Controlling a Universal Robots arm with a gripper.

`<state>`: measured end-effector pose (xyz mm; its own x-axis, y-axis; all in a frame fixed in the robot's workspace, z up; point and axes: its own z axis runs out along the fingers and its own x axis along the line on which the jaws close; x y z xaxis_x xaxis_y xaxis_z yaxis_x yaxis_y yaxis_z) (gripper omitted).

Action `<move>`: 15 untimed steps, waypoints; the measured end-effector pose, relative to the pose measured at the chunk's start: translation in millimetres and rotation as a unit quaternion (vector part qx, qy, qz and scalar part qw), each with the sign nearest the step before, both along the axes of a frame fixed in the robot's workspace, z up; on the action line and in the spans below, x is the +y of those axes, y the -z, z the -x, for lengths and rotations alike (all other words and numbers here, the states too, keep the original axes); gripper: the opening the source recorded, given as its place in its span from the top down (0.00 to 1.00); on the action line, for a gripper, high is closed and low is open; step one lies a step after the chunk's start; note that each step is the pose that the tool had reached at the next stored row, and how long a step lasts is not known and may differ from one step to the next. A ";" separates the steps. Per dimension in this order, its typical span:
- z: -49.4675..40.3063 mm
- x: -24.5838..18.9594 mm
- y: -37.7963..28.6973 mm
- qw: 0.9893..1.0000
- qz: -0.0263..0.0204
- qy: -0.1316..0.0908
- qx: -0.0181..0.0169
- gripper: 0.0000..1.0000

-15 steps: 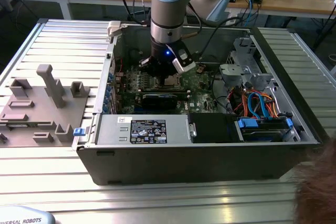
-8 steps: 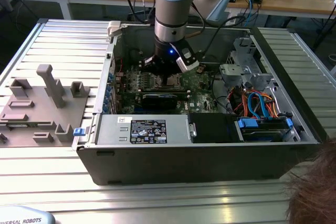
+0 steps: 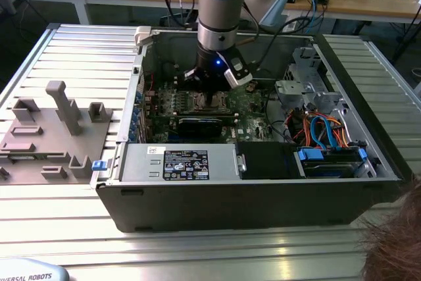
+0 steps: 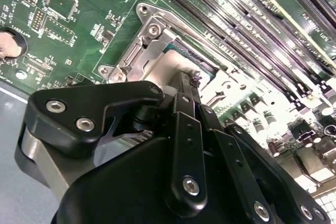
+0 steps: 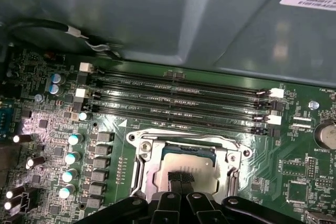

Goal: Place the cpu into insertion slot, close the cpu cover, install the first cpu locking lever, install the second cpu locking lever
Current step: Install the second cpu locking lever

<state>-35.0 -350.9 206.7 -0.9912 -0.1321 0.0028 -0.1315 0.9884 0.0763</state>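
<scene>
Black gripper [image 5: 181, 184], fingertips closed together, touches the silvery-grey square cpu [image 5: 190, 164] seated in the metal-rimmed insertion slot [image 5: 144, 169].

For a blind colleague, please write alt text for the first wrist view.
The gripper hangs over the cpu, which sits in the insertion slot on the green circuit board. Long black memory slots run beside it.

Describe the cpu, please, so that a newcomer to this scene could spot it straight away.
Look inside the open computer case, at the green circuit board on its floor. Beside the long black memory slots sits a silvery square frame, and the cpu lies within it: a flat grey metal square just under the hand.
</scene>
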 end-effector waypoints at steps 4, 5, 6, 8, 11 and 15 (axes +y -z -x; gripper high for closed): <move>-2.5 0.7 -0.9 1.000 0.000 0.000 0.000 0.89; -3.1 0.8 -1.0 1.000 0.000 0.000 0.000 0.89; -3.6 0.9 -1.1 1.000 0.000 0.000 0.000 0.89; -4.3 1.3 -1.5 1.000 0.000 0.000 0.000 0.89; -4.6 2.1 -3.1 1.000 0.000 0.000 0.000 0.89; -4.5 3.9 -8.5 1.000 0.000 0.000 0.000 0.89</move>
<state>-30.5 -347.0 215.1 -0.9912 -0.1320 0.0037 -0.1314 0.9884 0.0765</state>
